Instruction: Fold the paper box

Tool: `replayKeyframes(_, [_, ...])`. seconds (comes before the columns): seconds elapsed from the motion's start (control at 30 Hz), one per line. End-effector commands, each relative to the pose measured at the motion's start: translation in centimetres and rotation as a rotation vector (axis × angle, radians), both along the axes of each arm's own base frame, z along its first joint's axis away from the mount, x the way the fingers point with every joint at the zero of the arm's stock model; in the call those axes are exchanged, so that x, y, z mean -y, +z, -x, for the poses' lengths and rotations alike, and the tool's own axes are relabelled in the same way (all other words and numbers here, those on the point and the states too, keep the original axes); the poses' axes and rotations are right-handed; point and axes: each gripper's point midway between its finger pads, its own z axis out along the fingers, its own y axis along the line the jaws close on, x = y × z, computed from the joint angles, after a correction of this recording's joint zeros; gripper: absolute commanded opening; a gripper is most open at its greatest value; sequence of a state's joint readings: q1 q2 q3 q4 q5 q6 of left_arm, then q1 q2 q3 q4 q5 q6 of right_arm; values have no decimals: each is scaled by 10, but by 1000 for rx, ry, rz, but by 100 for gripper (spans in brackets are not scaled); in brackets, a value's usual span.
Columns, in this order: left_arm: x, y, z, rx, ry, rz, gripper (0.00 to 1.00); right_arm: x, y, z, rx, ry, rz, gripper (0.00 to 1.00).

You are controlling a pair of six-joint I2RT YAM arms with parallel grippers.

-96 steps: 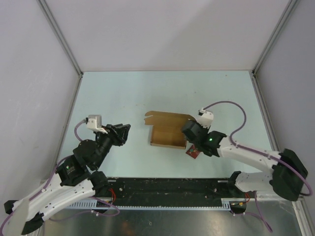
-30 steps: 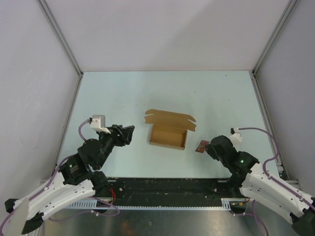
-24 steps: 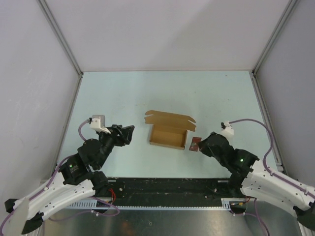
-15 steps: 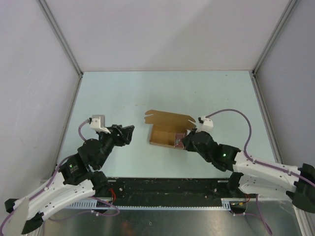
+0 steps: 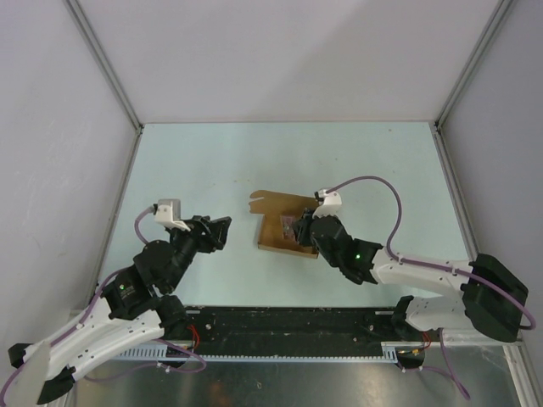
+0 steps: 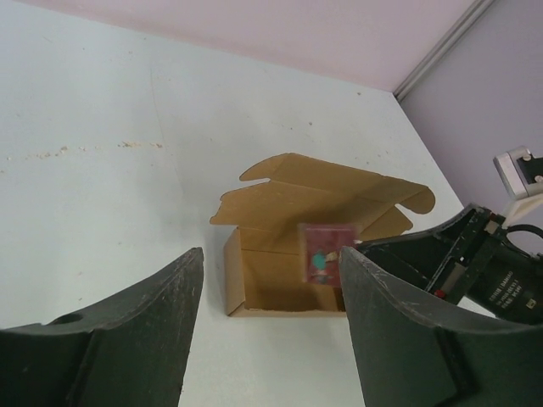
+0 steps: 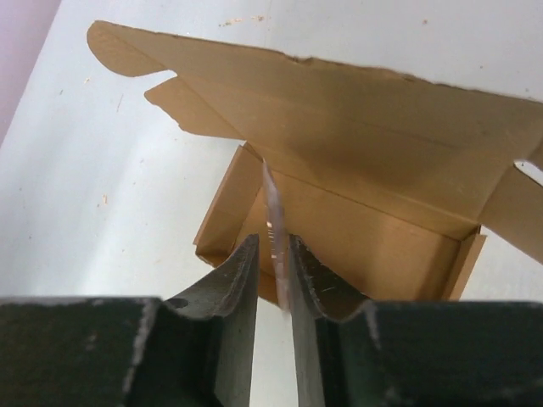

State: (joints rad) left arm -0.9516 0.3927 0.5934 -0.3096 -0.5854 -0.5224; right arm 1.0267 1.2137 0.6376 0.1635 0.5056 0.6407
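Note:
The paper box (image 5: pixel 273 232) is a brown cardboard tray with its lid flap (image 5: pixel 270 202) lying open behind it, in the middle of the table. My right gripper (image 5: pixel 297 227) hangs over the tray's right half. A small dark red square item (image 7: pixel 271 208) stands edge-on between its fingers. The jaws are slightly parted, with a gap showing on the item's left side. In the left wrist view the red item (image 6: pixel 327 253) is blurred above the box (image 6: pixel 271 280). My left gripper (image 5: pixel 219 227) stays left of the box, open and empty.
A black rail (image 5: pixel 288 326) runs along the near edge between the arm bases. Grey walls with metal corner posts (image 5: pixel 102 64) enclose the table on three sides. A purple cable (image 5: pixel 373 182) loops above the right arm.
The right arm carried the red item from the table right of the box to over the tray, and its jaws are less open than before. The left arm has stayed put.

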Motion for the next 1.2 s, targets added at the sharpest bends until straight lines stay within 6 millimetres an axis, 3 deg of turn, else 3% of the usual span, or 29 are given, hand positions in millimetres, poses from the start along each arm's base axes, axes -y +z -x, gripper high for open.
replayKeyframes(0.0, [-1, 0, -1, 8, 8, 3, 70, -15, 31, -18, 83, 5, -52, 29])
replayKeyframes(0.13, [-2, 0, 0, 11, 9, 12, 70, -10, 35, -17, 82, -3, -51, 37])
replayKeyframes(0.27, [-2, -3, 0, 6, 9, 7, 70, 9, 39, -12, 75, -41, -16, 37])
replayKeyframes(0.43, [-3, -6, -2, 6, 21, -15, 70, 33, 68, 3, 103, -64, -47, 38])
replayKeyframes(0.5, [-9, -5, -7, 10, 62, -41, 69, 42, 63, 9, 100, -38, 18, 41])
replayKeyframes(0.6, [-8, 8, -16, 47, 83, -123, 72, 53, 61, 14, 111, -1, 88, 51])
replayKeyframes(0.67, [-6, 28, -20, 93, 76, -150, 73, 59, 68, 20, 118, 20, 82, 54])
replayKeyframes(0.87, [17, 59, -37, 187, -5, -187, 74, 79, 109, 32, 211, 94, 49, 59])
replayKeyframes(0.93, [20, 64, -47, 185, -33, -177, 74, 88, 114, 28, 216, 94, 86, 60])
replayKeyframes(0.97, [11, 66, -56, 182, 1, -171, 74, 92, 118, 28, 197, 92, 116, 62])
replayKeyframes(1.03, [13, 69, -62, 187, -25, -162, 74, 104, 109, 20, 140, 96, 193, 66])
replayKeyframes(1.07, [7, 70, -68, 187, -9, -163, 74, 104, 109, 12, 119, 103, 218, 70])
replayKeyframes(1.17, [12, 72, -72, 188, -62, -168, 75, 106, 102, 0, 72, 197, 255, 73])
